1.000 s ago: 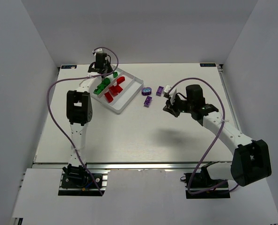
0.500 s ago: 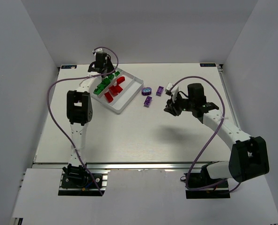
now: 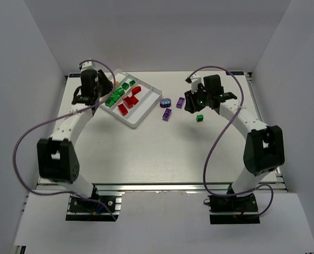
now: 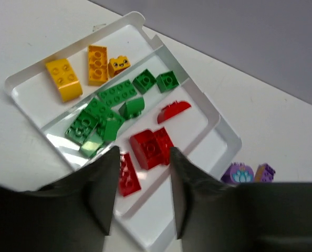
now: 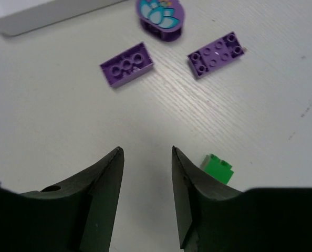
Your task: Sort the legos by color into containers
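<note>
The white tray [image 3: 147,106] holds yellow bricks [image 4: 64,79] in its far compartment, several green ones [image 4: 114,94] in the one beside it, and red ones [image 4: 148,147] in the third. My left gripper [image 3: 100,91] hovers open over the tray's left side [image 4: 143,157], nothing between its fingers. My right gripper [image 3: 193,103] is open above bare table [image 5: 146,152]. A small green brick [image 5: 217,169] [image 3: 200,117] lies just right of its right finger. Two flat purple bricks [image 5: 126,64] [image 5: 216,54] and a round purple one [image 5: 160,13] lie beyond it.
The tray's near-right corner [image 5: 40,16] shows at the top left of the right wrist view. White walls enclose the table on three sides. Purple cables loop above both arms.
My right gripper has opened and moved toward the far side; a green brick now lies on the table beside it. My left arm has swung from behind the tray to its left.
</note>
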